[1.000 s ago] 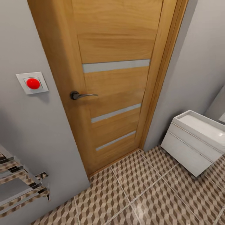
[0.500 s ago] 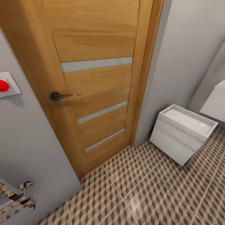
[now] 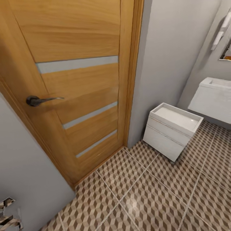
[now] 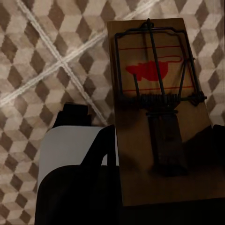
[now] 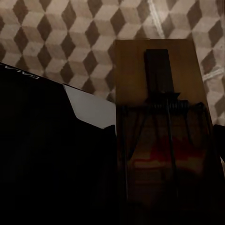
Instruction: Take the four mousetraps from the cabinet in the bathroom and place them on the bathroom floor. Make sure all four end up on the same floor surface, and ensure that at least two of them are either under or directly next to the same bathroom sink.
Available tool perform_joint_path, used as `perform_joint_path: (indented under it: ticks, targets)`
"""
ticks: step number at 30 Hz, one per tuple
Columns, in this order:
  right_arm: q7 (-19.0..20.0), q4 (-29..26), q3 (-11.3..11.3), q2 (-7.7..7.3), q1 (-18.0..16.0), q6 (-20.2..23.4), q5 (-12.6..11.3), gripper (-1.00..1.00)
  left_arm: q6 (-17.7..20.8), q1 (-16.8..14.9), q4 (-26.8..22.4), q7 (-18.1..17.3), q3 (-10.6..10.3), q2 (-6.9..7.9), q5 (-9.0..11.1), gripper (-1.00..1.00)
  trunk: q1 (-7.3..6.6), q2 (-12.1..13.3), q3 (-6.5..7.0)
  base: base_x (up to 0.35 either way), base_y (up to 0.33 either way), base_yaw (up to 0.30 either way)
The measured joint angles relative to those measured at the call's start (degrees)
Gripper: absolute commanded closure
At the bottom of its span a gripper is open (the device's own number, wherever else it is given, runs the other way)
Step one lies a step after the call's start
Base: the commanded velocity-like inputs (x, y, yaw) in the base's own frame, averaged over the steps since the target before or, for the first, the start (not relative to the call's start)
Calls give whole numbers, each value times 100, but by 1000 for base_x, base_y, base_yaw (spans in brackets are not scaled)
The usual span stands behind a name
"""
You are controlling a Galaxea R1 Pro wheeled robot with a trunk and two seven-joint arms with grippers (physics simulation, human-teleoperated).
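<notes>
Head view: the bathroom sink (image 3: 213, 96) sits at the right edge; the robot should turn toward it before lowering either trap onto the bathroom floor (image 3: 154, 195).

Left wrist view: the left gripper (image 4: 157, 187) is clamped on a brown wooden mousetrap (image 4: 159, 98) printed with a red mouse.

Right wrist view: the right gripper (image 5: 164, 187) grips a second mousetrap (image 5: 161, 117), its spring at centre.
</notes>
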Motion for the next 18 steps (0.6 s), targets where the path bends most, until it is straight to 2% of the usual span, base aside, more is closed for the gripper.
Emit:
perform_joint_path:
  ticks: [18]
  targets:
    - [0, 2, 0, 0, 0, 0, 0, 100, -1, 0, 0, 1, 0, -2, -16, 100, 0, 0, -97, 0, 0, -258]
